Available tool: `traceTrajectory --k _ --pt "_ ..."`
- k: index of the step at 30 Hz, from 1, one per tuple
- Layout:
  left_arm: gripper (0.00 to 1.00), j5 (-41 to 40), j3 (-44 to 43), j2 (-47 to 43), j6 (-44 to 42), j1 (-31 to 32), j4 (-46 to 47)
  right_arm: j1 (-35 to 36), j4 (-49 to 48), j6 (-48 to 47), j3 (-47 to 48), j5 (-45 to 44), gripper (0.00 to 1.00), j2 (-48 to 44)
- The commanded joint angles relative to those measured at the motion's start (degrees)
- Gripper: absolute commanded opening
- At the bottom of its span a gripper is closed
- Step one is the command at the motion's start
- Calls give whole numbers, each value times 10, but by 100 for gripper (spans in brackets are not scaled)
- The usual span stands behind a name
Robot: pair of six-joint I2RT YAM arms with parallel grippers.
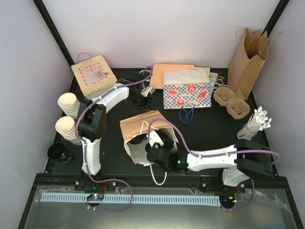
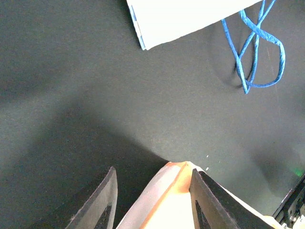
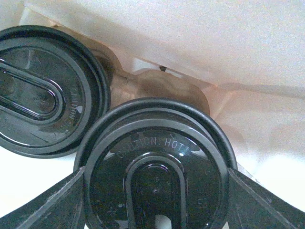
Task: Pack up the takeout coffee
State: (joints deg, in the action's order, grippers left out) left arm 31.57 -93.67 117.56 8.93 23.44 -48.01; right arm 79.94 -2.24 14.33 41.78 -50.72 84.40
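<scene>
1. At the middle of the black worktop (image 1: pixel 214 136) a brown paper bag (image 1: pixel 138 125) stands upright with its mouth open, and the right gripper (image 1: pixel 155 143) reaches into it.
2. Inside the bag, the right wrist view shows the takeout coffee (image 3: pixel 155 186) from above; its round black lid is embossed with the word "HOT".
3. The right jaws sit one on each side of that lid, their inner edges meeting its rim, so they are clamped on the cup.
4. A second lidded cup (image 3: pixel 45 90) stands just beside it, to the upper left in that view, and the two lid rims overlap in the picture.
5. Between and behind the cups a piece of moulded pulp carrier (image 3: pixel 162 88) shows against the pale bag wall.
6. The left gripper (image 1: pixel 141 97) hangs beyond the bag's far edge. Its jaws are apart, and a fold of the brown bag shows between them in the left wrist view. I cannot tell whether they touch it.
7. Farther back, a blue-and-white checkered bag (image 1: pixel 187 95) lies on the worktop with its blue cord handle (image 2: pixel 257 52) trailing in loops.
8. Along the left edge stand stacks of lidless cream cups (image 1: pixel 69 117), with loose black lids (image 1: pixel 59 151) nearer the arm bases.
9. At the right are an empty pulp carrier (image 1: pixel 232 102) and a tall brown bag (image 1: pixel 248 59) standing upright.
</scene>
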Motion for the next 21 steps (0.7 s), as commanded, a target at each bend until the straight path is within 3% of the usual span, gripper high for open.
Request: traceTrajectory --k 1,9,21 --pt "44 20 5 -4 -20 26 -30 -10 -50 -19 9 -24 38 6" --pt "43 12 28 -21 -12 42 -16 -29 -26 4 23 1 38 13" --pt "42 -32 36 -47 4 54 -10 -29 135 132 53 7 35 -8"
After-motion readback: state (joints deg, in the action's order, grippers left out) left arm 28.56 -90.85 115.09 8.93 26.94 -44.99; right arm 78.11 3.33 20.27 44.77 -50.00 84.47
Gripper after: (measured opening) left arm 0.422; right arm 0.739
